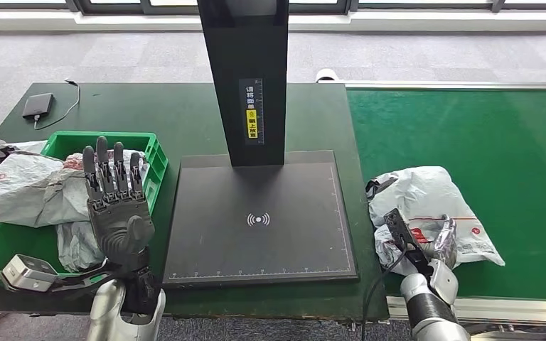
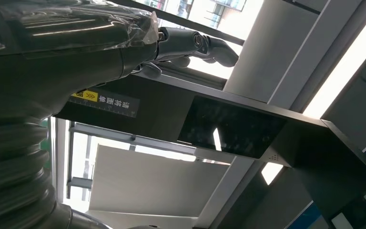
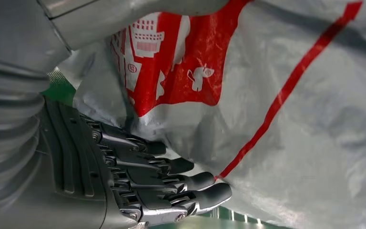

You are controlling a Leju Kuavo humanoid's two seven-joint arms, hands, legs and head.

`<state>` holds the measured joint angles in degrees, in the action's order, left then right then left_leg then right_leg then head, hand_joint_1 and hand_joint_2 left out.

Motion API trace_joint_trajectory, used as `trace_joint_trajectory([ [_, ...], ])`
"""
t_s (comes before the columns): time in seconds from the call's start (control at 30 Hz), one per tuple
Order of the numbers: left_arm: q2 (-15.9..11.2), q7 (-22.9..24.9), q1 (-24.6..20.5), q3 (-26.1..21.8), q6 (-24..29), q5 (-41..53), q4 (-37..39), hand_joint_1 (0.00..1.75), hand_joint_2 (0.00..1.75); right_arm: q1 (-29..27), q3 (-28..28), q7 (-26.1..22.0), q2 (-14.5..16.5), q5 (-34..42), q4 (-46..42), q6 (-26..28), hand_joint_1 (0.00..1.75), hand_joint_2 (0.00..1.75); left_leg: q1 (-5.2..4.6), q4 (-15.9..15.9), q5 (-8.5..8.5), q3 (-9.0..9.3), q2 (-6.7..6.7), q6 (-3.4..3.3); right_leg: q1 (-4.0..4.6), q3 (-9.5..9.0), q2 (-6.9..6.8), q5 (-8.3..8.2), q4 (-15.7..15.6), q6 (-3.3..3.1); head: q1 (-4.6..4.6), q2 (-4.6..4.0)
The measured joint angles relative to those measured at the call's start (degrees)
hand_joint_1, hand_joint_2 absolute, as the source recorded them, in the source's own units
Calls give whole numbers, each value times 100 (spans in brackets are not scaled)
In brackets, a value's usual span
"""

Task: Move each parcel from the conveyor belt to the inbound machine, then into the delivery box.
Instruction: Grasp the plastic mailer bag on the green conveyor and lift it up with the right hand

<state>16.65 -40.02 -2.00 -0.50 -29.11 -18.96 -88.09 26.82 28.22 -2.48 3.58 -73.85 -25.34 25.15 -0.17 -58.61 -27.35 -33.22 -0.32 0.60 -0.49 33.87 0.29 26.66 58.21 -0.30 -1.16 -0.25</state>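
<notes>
Looking down from the head view, the left robot hand [image 1: 117, 195] stands upright with fingers spread and empty over the green delivery box [image 1: 158, 165] at the tabletop's [image 1: 178, 114] left edge; the black inbound machine [image 1: 259, 213] sits mid-tabletop. On the green conveyor belt [image 1: 469, 135], near its front edge, the right robot hand [image 1: 426, 245] lies against a white parcel [image 1: 426, 195]. Left wrist view: the left robot hand's fingers [image 2: 205, 45] extend, holding nothing. Right wrist view: the right robot hand's fingers [image 3: 171, 183] press under the parcel's red-printed wrapping; a full grasp I cannot tell.
</notes>
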Motion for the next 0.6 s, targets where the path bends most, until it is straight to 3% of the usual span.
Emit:
trace_joint_trajectory([
  [0.03,0,0,0,5,7,10,3,0,175,22,10,23,-11,-21,58,-65,0,175,0,0,0,1,1,0,1,0,1,0,0,0,0,1],
  [0.17,0,0,-1,13,42,123,17,0,175,78,30,151,-40,-166,216,-513,175,175,2,0,0,2,0,0,2,-1,1,0,0,0,0,0],
  [0.6,-6,0,-21,166,315,207,88,0,175,125,63,121,-166,-205,315,-725,175,175,1,-1,0,19,5,0,1,-17,2,0,-1,0,0,0],
])
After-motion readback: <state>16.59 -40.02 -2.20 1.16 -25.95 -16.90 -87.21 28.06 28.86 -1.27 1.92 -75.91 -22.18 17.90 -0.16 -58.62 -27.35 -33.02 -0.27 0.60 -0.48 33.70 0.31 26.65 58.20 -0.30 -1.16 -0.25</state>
